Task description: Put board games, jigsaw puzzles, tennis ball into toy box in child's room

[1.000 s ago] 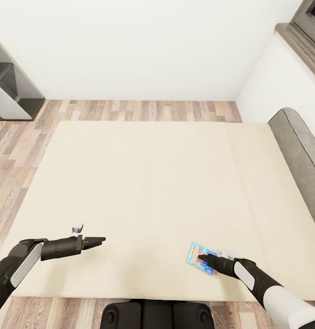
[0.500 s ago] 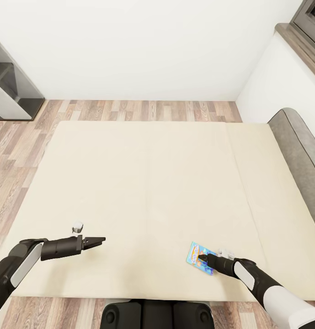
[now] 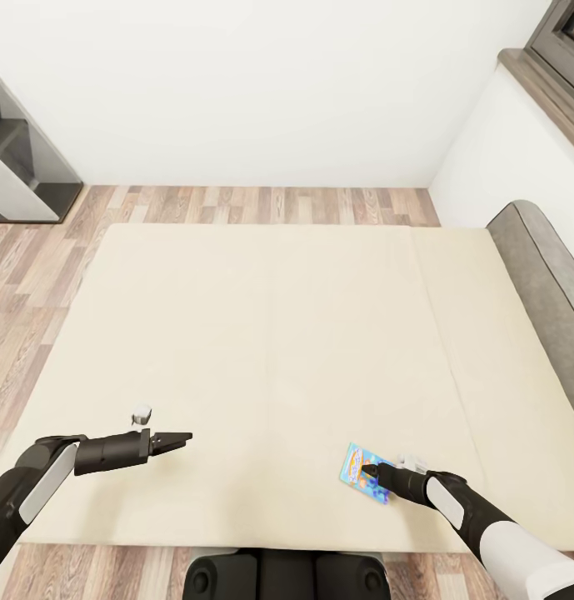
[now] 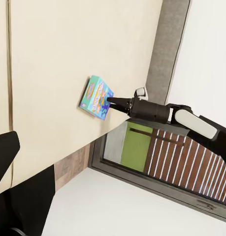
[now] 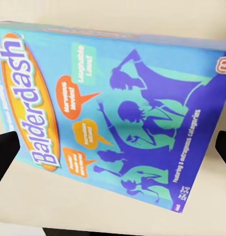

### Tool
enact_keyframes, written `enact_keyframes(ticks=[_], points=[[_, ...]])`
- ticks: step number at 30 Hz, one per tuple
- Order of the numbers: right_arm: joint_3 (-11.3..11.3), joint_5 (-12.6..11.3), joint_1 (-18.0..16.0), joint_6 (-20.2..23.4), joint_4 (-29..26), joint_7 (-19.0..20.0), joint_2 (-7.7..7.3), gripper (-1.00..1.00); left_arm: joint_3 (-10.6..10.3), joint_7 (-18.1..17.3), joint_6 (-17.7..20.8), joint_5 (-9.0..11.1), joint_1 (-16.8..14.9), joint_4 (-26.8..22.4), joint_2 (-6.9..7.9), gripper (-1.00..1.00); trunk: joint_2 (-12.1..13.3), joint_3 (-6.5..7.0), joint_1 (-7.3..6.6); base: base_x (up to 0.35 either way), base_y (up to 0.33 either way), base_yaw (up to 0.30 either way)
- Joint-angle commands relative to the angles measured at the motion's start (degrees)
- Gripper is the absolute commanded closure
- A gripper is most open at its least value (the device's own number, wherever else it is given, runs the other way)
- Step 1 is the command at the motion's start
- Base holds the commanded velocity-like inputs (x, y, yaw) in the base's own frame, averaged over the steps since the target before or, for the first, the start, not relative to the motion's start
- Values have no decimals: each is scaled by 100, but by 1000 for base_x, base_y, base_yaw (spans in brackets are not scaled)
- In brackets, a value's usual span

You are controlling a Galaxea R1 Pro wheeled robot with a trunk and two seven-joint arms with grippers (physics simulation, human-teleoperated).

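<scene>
A blue board game [image 3: 357, 467] with cartoon figures lies flat on the cream bed [image 3: 278, 333], close to its near edge on the right. My right gripper [image 3: 366, 473] is open, its tips over the middle of the box. In the right wrist view the cover [image 5: 122, 113] spans the frame, with one dark finger [image 5: 4, 152] at each side edge. The left wrist view shows the box [image 4: 95, 97] with the right gripper [image 4: 111, 100] pointing at it. My left gripper [image 3: 185, 438] hovers open over the bed's near left part, far from the box and holding nothing.
A grey padded headboard [image 3: 545, 275] runs along the bed's right side. Wood-plank floor [image 3: 262, 202] lies beyond and to the left of the bed. A dark grey shelf unit [image 3: 20, 158] stands at the far left. A brown window sill [image 3: 545, 83] sits at the upper right.
The whole picture has shifted slightly, so the camera moved. Both arms and the board game keep their places relative to each other.
</scene>
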Motion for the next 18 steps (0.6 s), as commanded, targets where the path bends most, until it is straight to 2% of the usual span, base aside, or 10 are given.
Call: enact_keyframes(ticks=[1,18], points=[[20,-20,-2,21,-5,8,-5,-100,-16,1,37,34,-4,1,6,-100,-9,-6,3,0,0,0],[12,-20,-41,11,-24,-14,3,-100,-16,5,37,30,-4,1,6,-100,-9,-3,3,0,0,0]])
